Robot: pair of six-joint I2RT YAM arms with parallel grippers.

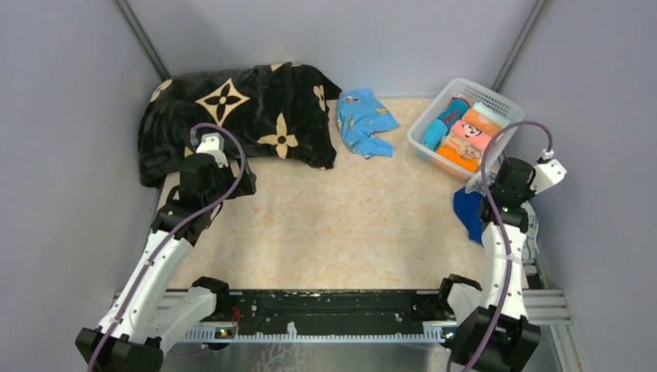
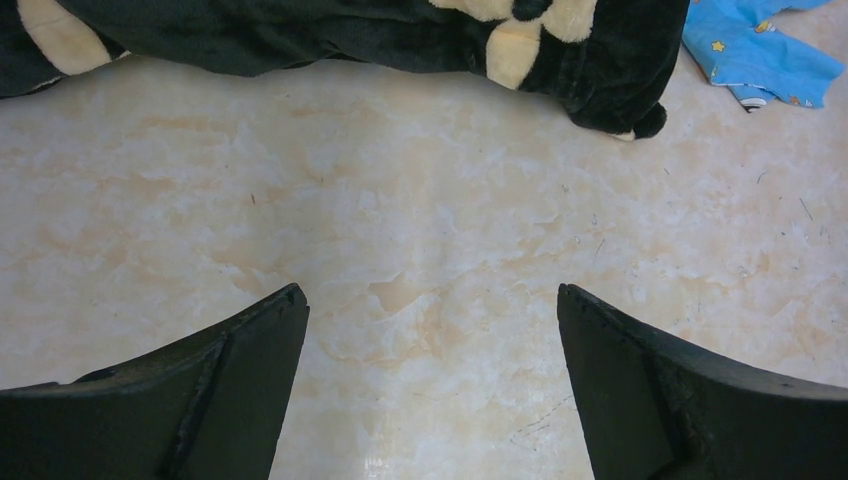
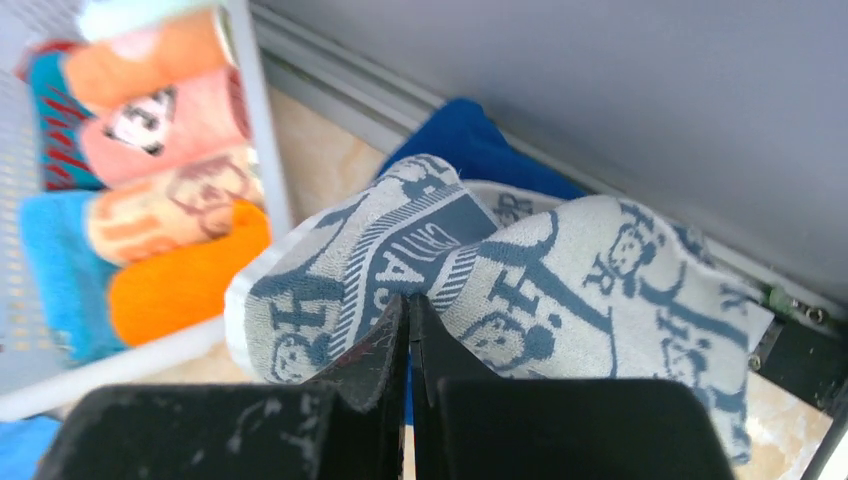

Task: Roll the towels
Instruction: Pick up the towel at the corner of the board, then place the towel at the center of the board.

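Right wrist: right pincer [image 3: 408,305] clamped on white printed towel [image 3: 560,290], bunched lengthwise along wall [image 3: 600,80]; left pincer [image 2: 430,292] apart.

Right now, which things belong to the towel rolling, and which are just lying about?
Job: turquoise towel, white printed towel, royal-blue towel.
Lying about: black flowered blanket, basket of rolled cloths.

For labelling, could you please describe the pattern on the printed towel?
The white towel has dark-blue print; right wrist view.
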